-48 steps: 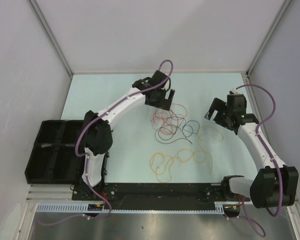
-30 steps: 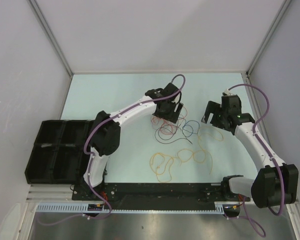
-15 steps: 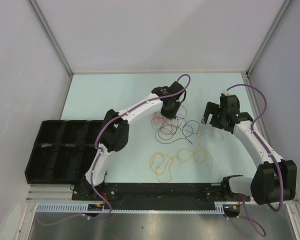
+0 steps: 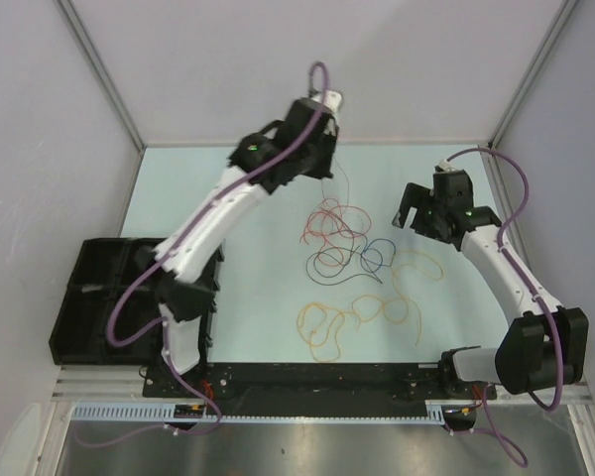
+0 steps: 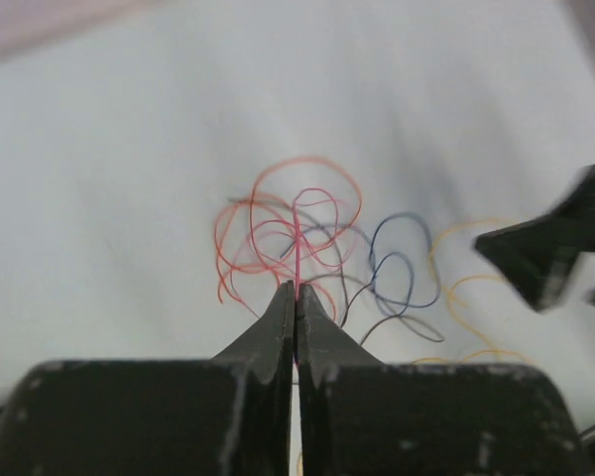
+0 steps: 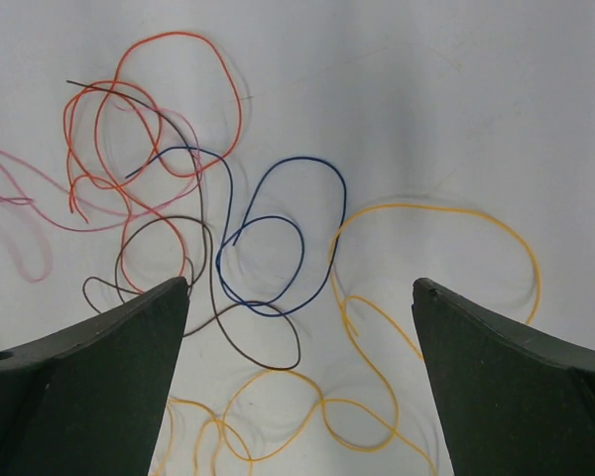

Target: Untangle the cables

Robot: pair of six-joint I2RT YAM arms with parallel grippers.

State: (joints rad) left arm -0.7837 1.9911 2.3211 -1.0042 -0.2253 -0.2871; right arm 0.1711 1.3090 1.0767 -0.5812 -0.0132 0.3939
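Note:
The cables lie in a loose tangle at mid-table: red loops (image 4: 327, 223), a black one (image 4: 332, 263), a dark blue one (image 4: 375, 255) and yellow-orange ones (image 4: 377, 307). My left gripper (image 4: 325, 167) is raised above the far side of the tangle. It is shut on a red cable (image 5: 297, 260), whose strand hangs slack from the jaw tips (image 5: 297, 290) down into the red loops (image 5: 278, 223). My right gripper (image 6: 299, 288) hovers open above the blue cable (image 6: 278, 238), the black cable (image 6: 263, 342) and a yellow-orange cable (image 6: 426, 213), holding nothing.
A black compartment tray (image 4: 99, 297) stands at the table's left edge. Grey walls close in the back and both sides. The right gripper (image 4: 416, 220) shows as a dark shape at the right of the left wrist view.
The left gripper came down onto the red loops, shut on a red cable, then rose up and back with the strand. The right gripper shifted slightly toward the back.

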